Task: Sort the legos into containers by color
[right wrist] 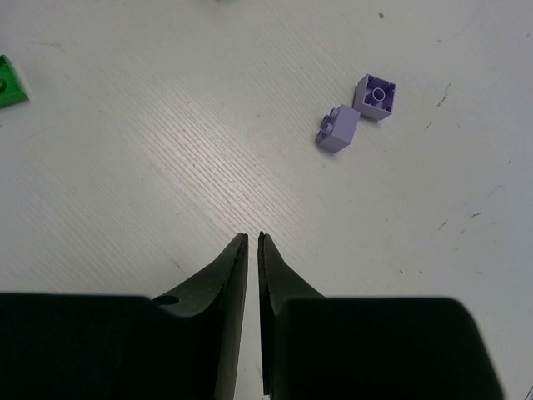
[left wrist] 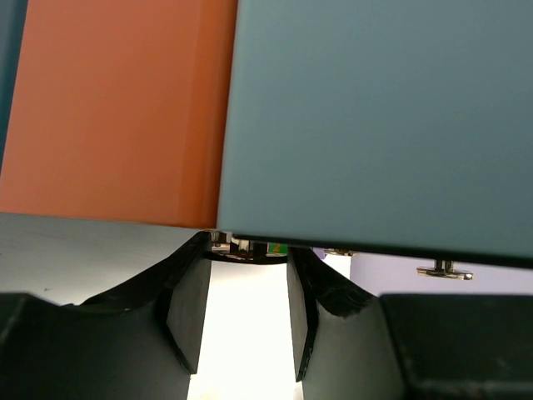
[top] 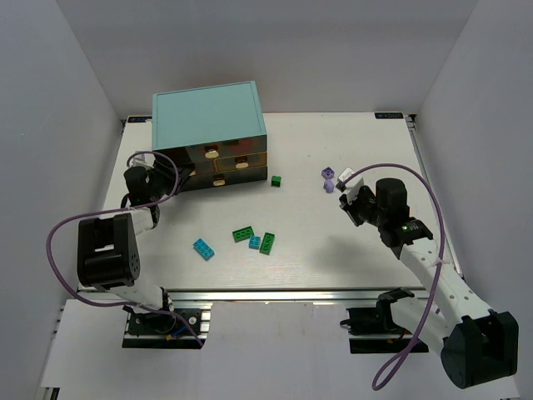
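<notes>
The teal cabinet (top: 208,117) stands at the far left of the white surface (top: 350,250), and its drawers (top: 241,163) show brownish fronts and cream knobs toward the arms.

The left tool (top: 181,172) sits at the cabinet's front left corner, close against the drawer fronts. In the left wrist view the left tool (left wrist: 241,321) has its jaws parted by a moderate gap with a drawer knob between them. A teal cabinet panel (left wrist: 375,125) and an orange-brown panel (left wrist: 117,108) fill the view just beyond the fingertips.

The right tool (top: 353,197) hangs well to the right of the cabinet. In the right wrist view the right tool (right wrist: 251,242) has its jaws drawn together to a thin slit, gripping nothing.

All the legos lie loose on the surface, outside the drawers:
- A dark green piece (top: 276,181) sits just off the cabinet's front right corner.
- Two lavender cubes (top: 328,180) lie to the right of the cabinet, near the right tool. They almost touch in the wrist view (right wrist: 339,131).
- A green brick (top: 243,234), a small cyan piece (top: 255,242) and a second green brick (top: 267,242) cluster in front of the cabinet, well apart from it.
- A cyan brick (top: 204,249) lies in front of the cabinet too, left of that cluster.
</notes>
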Motion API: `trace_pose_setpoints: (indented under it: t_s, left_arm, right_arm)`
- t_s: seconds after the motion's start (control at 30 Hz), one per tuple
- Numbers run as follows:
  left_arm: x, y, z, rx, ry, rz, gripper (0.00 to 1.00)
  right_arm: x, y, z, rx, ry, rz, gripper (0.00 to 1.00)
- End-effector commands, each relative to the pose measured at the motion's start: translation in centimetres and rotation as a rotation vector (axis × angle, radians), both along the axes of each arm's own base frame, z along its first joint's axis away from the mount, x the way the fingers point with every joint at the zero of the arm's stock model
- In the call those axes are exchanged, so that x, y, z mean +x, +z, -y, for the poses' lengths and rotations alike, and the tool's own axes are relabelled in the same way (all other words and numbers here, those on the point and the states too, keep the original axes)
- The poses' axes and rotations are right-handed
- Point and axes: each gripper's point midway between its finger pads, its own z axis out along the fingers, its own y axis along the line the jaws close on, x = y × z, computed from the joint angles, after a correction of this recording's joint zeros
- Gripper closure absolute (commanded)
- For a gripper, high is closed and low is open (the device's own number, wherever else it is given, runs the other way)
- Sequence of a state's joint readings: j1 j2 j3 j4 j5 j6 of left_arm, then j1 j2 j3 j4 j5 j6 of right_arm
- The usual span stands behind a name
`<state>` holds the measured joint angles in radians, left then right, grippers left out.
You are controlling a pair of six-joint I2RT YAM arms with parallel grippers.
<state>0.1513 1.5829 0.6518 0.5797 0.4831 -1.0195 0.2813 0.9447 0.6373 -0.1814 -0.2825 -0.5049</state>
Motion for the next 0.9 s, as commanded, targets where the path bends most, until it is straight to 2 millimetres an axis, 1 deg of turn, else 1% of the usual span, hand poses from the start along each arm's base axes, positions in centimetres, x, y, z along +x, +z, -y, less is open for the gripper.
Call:
trace_pose_setpoints:
  t_s: [0.0,0.07,0.1,0.13,0.27,0.33,0.37,0.4,0.43,0.5,0.57,0.6,0.63,0.67,0.7,0.73,0.8,0.83,0.87]
  left_arm:
    - [0.9,1.2,-0.4,0.027,0.001,0.048,0.62]
    - [0.9,1.0,-0.4,0.027,0.000,0.047,0.65]
    - [0.9,1.0,-0.4,0.026,-0.003,0.049,0.69]
    - [0.7,0.9,-0.2,0.024,-0.013,0.045,0.70]
    - [-0.4,0.7,0.3,0.043,-0.045,0.057,0.74]
    - [-1.0,1.2,0.4,0.052,-0.051,0.071,0.75]
    - [-1.5,0.9,0.6,0.048,-0.057,0.065,0.75]
    - [-1.7,1.6,0.7,0.047,-0.062,0.079,0.76]
    - [-2.0,1.7,1.2,0.043,-0.078,0.080,0.76]
    - [-3.0,1.8,1.6,0.037,-0.095,0.073,0.77]
    - [-4.0,1.6,1.9,0.032,-0.107,0.060,0.77]
    - [-4.8,1.0,2.0,0.026,-0.110,0.042,0.78]
    - [-5.4,1.1,2.2,0.024,-0.113,0.034,0.78]
    - [-5.7,1.1,2.2,0.027,-0.109,0.033,0.78]
    - [-6.2,0.6,2.2,0.027,-0.109,0.017,0.78]
    - [-6.5,1.0,2.2,0.035,-0.109,0.028,0.78]
    - [-7.4,0.4,2.4,0.025,-0.108,-0.003,0.78]
    - [-7.7,0.8,2.4,0.024,-0.107,0.007,0.78]
    - [-7.9,0.7,2.4,0.023,-0.105,0.001,0.78]
  right_arm:
    - [0.4,0.6,0.0,-0.001,-0.003,0.026,0.85]
    - [0.5,0.6,0.1,-0.002,-0.004,0.027,0.85]
    - [0.5,0.6,0.1,-0.001,-0.005,0.026,0.85]
    - [0.5,0.6,0.1,-0.002,-0.004,0.027,0.85]
    - [0.5,0.6,0.1,-0.002,-0.004,0.027,0.85]
    - [0.5,0.6,0.1,-0.002,-0.004,0.027,0.85]
    - [0.5,0.6,0.1,-0.002,-0.006,0.025,0.85]
    - [0.4,0.5,0.1,-0.002,-0.003,0.024,0.85]
    - [0.4,0.6,0.0,-0.003,0.000,0.026,0.85]
    - [0.4,0.7,0.1,-0.002,-0.002,0.027,0.85]
    - [0.4,0.8,0.1,-0.002,-0.003,0.032,0.85]
    - [0.4,0.9,0.1,0.000,-0.002,0.035,0.85]
    - [0.3,0.9,0.1,0.001,-0.001,0.032,0.85]
    - [0.3,0.9,0.0,0.002,0.001,0.033,0.85]
    - [0.4,0.9,0.0,0.003,0.000,0.035,0.85]
    - [0.3,0.9,0.0,0.002,0.001,0.033,0.85]
    - [0.4,0.9,0.1,0.001,-0.002,0.034,0.85]
    - [0.3,0.9,0.0,0.002,0.001,0.033,0.85]
    - [0.4,1.0,0.1,0.003,-0.002,0.036,0.85]
